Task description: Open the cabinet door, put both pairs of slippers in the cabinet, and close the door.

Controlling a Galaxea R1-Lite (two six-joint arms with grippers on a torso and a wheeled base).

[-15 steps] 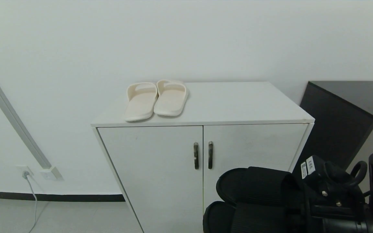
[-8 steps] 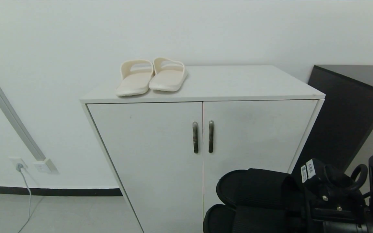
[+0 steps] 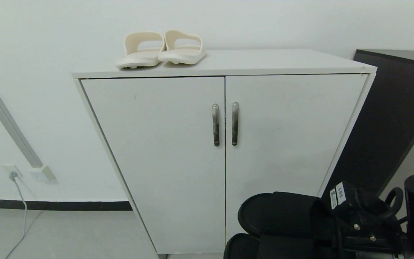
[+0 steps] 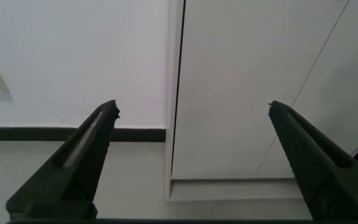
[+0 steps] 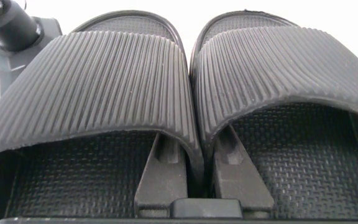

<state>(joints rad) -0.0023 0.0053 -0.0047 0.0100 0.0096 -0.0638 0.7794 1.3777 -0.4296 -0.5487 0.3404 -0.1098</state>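
1. The right gripper [image 5: 194, 155] is pinching the pair of black slippers [image 3: 279, 219]. One finger is sitting inside each slipper under its strap, and the two inner walls are pressed together between them. I think this grip is chosen so that both slippers are travelling as one piece.
2. The black slippers are hanging low, in front of the lower part of the right door [image 3: 286, 136] and apart from it. This is probably keeping them out of the way of the handles.
3. The left gripper [image 4: 192, 109] is spread wide and carrying nothing. It is pointing at the lower part of the cabinet [image 3: 282, 61], near the floor. It is the free one, so it is likely the one meant for opening.
4. Both doors are closed, and the two handles [image 3: 216, 125] [image 3: 234, 123] are standing side by side in the middle.
5. The cream slippers [image 3: 160, 50] are lying together on the cabinet top, waiting for their turn.
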